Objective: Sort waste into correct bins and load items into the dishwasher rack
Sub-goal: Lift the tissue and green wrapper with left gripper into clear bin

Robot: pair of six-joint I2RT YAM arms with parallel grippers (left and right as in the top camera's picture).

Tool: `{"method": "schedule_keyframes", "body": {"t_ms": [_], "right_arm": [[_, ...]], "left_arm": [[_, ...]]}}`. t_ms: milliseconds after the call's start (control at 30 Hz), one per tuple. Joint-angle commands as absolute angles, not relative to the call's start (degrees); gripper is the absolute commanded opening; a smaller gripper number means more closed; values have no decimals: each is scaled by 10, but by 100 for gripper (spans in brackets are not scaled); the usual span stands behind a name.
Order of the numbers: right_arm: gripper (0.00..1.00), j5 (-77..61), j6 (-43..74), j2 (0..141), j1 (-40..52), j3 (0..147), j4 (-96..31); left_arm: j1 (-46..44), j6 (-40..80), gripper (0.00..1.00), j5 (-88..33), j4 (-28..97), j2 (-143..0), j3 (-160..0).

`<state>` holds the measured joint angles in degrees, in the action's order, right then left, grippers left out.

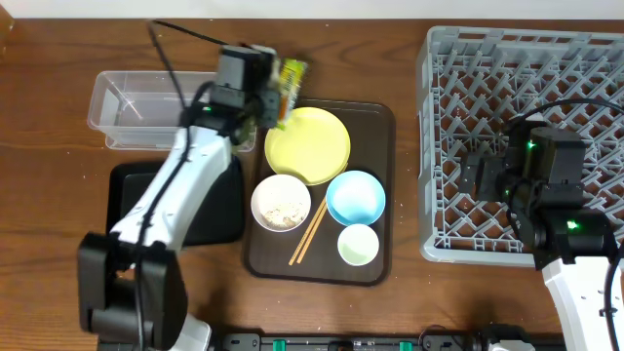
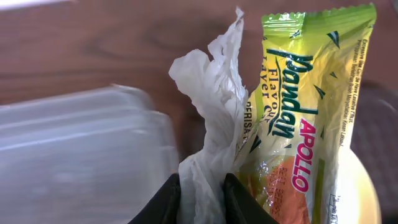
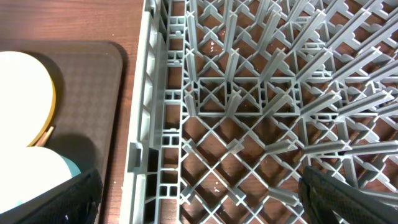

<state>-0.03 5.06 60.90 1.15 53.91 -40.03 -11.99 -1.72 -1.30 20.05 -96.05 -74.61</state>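
Observed left claw [image 2: 200, 202] clamped on tissue [image 2: 208, 106], with wrapper [image 2: 305, 124] pressed alongside; cannot tell if pinched too. Found both held up near far edge of bench [image 1: 49, 195], between tub [image 1: 127, 102] toward far-left corner and plate [image 1: 307, 146]. Logged right claw [image 3: 199, 199] spread wide, gripping nothing, over rack [image 3: 249, 93] at right edge.

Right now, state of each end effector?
Left end effector: closed on tissue and snack wrapper.
Right end effector: open, empty, over the rack.
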Motion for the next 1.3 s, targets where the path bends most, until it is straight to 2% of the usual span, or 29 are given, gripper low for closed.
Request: {"method": "schedule_keyframes", "body": {"t_ms": [0,233,533,633,733,767,1000,1267], "right_arm": [[99,-3,53,609,15,550,-401],[99,-3,53,609,15,550,-401],[99,-3,53,609,15,550,-401],[99,-3,53,609,15,550,-401],[99,-3,53,609,15,550,-401],[99,-3,53,609,15,550,-401],[99,-2,53,609,15,550,-400],[99,-2,53,609,15,550,-400]], "left_arm": [[-77,-19,23,25,200,-947,-753],[-2,-19,23,24,215,-959,-752],[34,-19,24,25,215,-1007,-752],[37,-19,39,24,213,-1025,-752],[38,-19,61,24,213,-1030,-752],[38,-19,63,24,212,-1030,-752],[37,-19,64,18,209,-999,-752],[-12,-19,64,-97,244,-912,-752]]}}
